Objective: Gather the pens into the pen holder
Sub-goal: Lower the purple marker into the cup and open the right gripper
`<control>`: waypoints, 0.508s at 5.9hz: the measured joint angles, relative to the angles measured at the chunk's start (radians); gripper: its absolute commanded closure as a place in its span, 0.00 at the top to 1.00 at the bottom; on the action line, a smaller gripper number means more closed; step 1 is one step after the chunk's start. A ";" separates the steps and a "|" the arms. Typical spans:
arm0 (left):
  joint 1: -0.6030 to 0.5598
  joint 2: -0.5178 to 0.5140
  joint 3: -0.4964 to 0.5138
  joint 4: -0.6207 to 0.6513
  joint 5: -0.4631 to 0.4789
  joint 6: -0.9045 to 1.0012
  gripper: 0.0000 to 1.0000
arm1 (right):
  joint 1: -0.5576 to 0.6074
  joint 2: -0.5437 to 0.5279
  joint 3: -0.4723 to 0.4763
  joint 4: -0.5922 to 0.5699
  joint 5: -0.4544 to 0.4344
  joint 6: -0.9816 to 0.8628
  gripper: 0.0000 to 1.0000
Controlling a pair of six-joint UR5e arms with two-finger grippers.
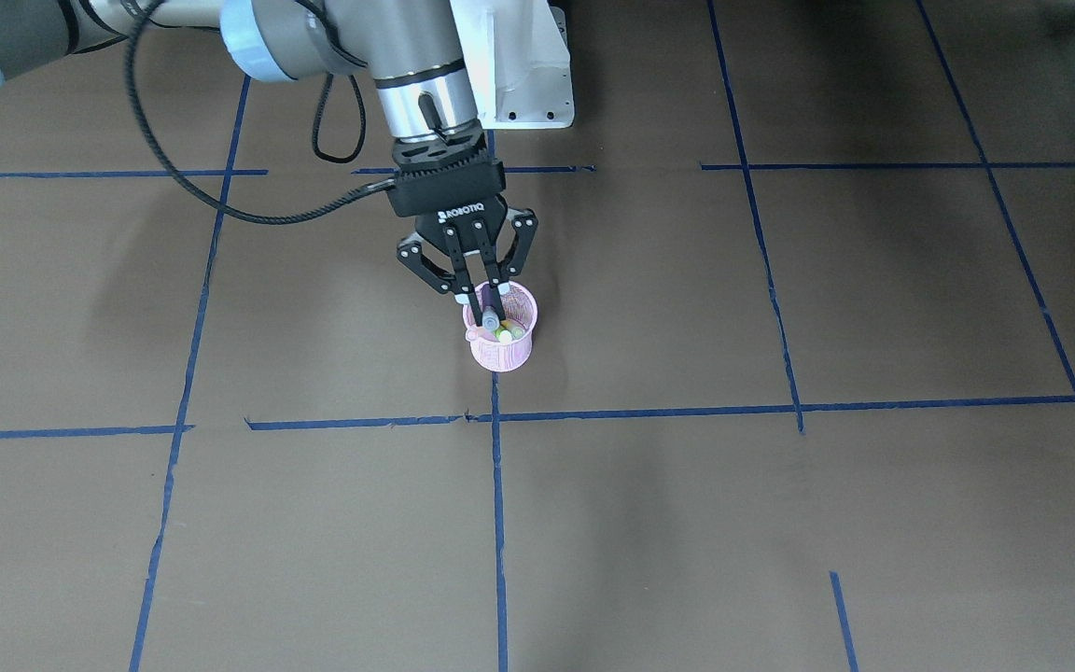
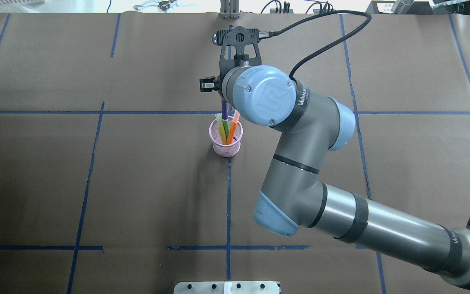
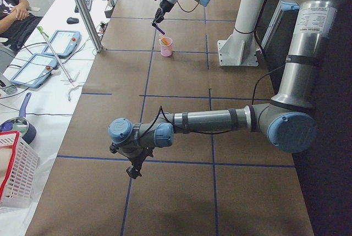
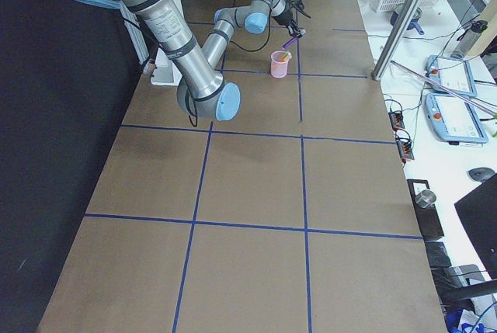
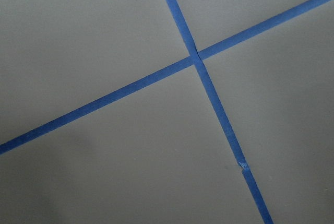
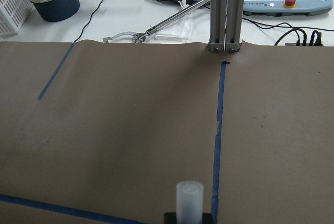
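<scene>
Pen holder [image 1: 500, 355] upright on bench [image 1: 780, 541], on a blue tape line [image 2: 228, 196]. Orange pen [image 2: 232, 130], green pen [image 2: 226, 127] and yellow pen [image 2: 220, 124] lean inside. Purple pen [image 2: 224, 111] over the mouth, pinched by right gripper [image 1: 487, 313]. Left gripper [image 3: 133, 170] low over bench, well apart; spread wide.

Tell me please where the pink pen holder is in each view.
Front-facing: pen holder near centre, under the right gripper.
Overhead: just above centre.
Exterior left: top middle, far.
Exterior right: top middle, far.
Left wrist: not in it.
Right wrist: not in it.
Shared landmark: the blue tape line it stands on.
</scene>
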 measured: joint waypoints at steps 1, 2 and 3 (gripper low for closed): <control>0.000 0.001 0.000 0.000 0.001 0.000 1.00 | -0.010 0.000 -0.026 0.027 -0.023 0.006 0.00; 0.000 0.014 -0.007 -0.002 0.001 0.000 1.00 | -0.014 -0.005 -0.034 0.037 -0.029 0.008 0.00; -0.001 0.046 -0.041 -0.003 0.002 -0.004 1.00 | -0.016 -0.009 -0.036 0.040 -0.030 0.008 0.00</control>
